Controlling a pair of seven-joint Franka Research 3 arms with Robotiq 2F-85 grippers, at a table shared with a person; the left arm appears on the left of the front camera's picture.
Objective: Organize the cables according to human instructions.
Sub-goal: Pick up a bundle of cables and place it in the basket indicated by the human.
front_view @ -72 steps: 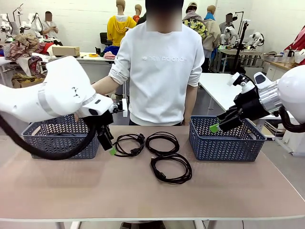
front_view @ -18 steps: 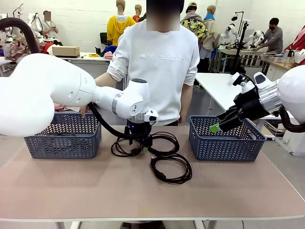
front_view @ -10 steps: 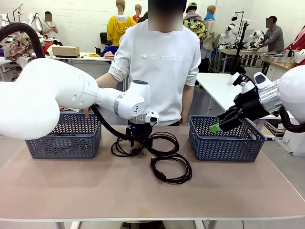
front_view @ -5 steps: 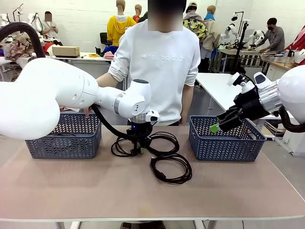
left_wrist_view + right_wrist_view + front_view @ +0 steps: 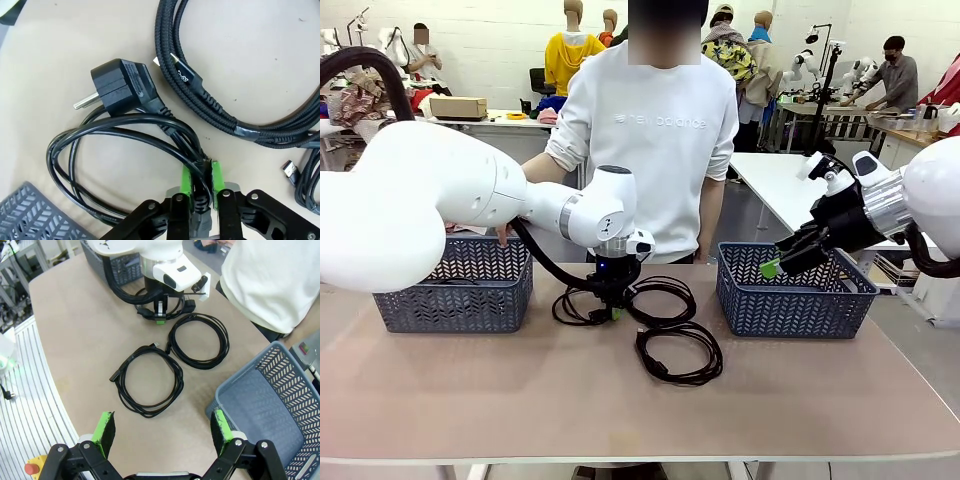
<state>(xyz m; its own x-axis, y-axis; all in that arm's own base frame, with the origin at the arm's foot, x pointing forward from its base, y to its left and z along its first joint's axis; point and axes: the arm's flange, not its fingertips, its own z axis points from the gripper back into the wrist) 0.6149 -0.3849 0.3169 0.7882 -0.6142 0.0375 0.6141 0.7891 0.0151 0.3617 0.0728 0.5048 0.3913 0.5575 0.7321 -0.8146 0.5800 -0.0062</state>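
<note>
Since a second ago, the left tool (image 5: 201, 172) has pinched shut on strands of the thin black power-cord coil with the angled plug (image 5: 122, 85), which lies on the tan table (image 5: 520, 400) between its green pads. The right tool (image 5: 163, 426) hangs wide open, empty.

Two blue-grey mesh baskets, a left basket (image 5: 450, 295) and a right basket (image 5: 790, 305), sit on the tan table (image 5: 470, 400); a person in a white sweatshirt (image 5: 655, 150) stands behind it; a cardboard box (image 5: 458, 106) rests farther back.
</note>
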